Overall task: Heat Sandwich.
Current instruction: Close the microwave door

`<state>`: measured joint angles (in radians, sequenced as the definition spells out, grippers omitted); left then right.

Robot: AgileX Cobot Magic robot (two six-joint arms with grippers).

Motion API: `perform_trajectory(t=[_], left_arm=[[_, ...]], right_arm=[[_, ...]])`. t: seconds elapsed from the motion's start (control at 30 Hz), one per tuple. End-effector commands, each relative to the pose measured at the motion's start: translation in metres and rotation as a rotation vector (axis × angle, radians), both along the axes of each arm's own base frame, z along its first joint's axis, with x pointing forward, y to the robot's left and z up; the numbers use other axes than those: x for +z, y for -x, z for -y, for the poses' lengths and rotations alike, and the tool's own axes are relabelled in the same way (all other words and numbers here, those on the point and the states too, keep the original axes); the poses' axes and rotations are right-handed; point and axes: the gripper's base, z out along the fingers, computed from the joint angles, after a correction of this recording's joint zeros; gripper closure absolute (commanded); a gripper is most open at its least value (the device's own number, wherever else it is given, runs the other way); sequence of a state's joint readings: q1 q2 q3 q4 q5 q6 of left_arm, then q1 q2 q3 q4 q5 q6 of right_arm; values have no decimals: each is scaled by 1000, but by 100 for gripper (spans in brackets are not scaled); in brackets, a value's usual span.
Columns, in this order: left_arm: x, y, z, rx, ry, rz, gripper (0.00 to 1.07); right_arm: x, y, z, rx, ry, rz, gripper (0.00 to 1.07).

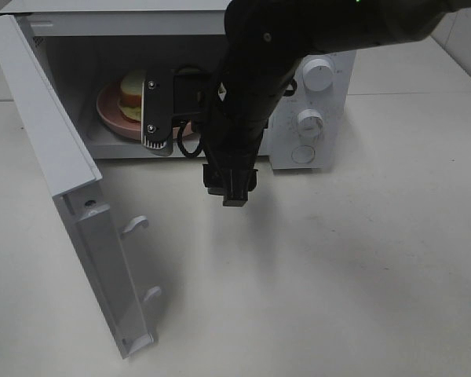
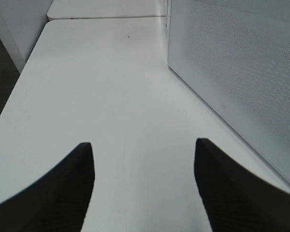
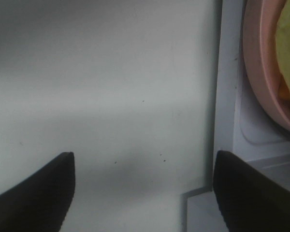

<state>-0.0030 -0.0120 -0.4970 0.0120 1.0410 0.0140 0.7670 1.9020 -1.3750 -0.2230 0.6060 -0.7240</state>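
End effector (image 3: 144,159) near sandwich (image 1: 131,94) in microwave (image 1: 330,153)

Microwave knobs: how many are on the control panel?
2. The upper knob is at the top of the panel, the lower knob directly beneath. A flat round button sits below. The black arm covers the panel's left edge, so more may be hidden.

No legible text, labels, numbers anywhere; dial markings on microwave (image 1: 326,118) too small, blurred to read.

The right arm (image 1: 251,94) hides half the sandwich (image 1: 130,93).
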Motion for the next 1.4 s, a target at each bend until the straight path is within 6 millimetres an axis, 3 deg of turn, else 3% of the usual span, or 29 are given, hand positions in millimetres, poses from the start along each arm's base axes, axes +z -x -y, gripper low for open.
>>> perform_trajectory(t=[0.03,0.73,1.1,1.4], left_arm=[[0,2,0,1,5,21,48],[0,2,0,1,5,21,48],[0,2,0,1,5,21,48],[0,2,0,1,5,21,48]], right_arm=[[8,11,11,-89,-41,-17,31],[22,76,76,-529,-82,-170,31],[50,115,116,-758,-112,-202,31],[75,140,136,-808,-132,-243,31]])
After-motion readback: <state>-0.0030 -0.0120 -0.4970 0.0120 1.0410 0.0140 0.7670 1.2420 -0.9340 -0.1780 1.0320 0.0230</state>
